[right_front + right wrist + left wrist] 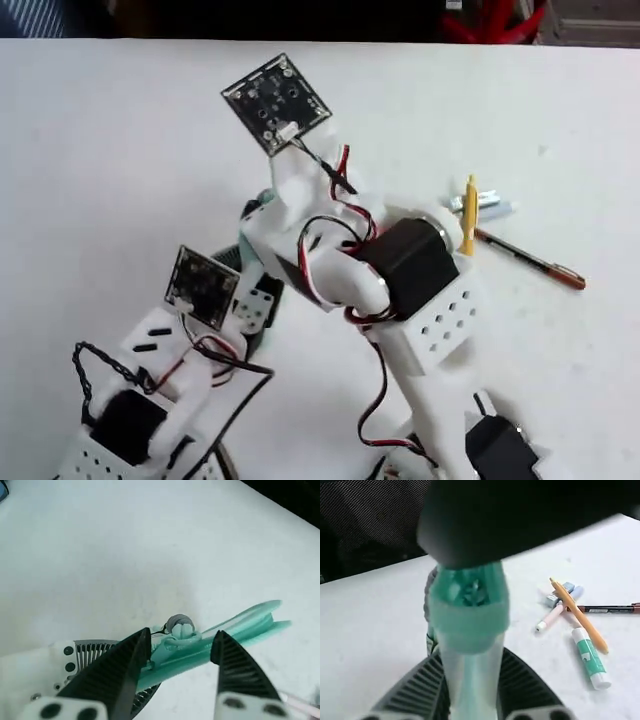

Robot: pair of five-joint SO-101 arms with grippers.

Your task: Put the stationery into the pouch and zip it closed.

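Left pincer (471, 680) clenches the translucent teal plastic pouch (470, 610) — right pincer (182, 632) hangs released over it. Orange plastic pen (580, 617) lies on the white table (370, 620).

light: bright, even; table (100, 150): glaring white; shadows: soft, faint; far edge: dark

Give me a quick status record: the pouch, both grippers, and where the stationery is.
pouch: teal pouch, held at one end by the left gripper
left gripper: shut on the pouch
right gripper: open, jaws either side of the pouch near the zipper pull
stationery: glue stick, orange pen, pink pen, brown pen, all lying on the table, outside the pouch
zip: cannot tell
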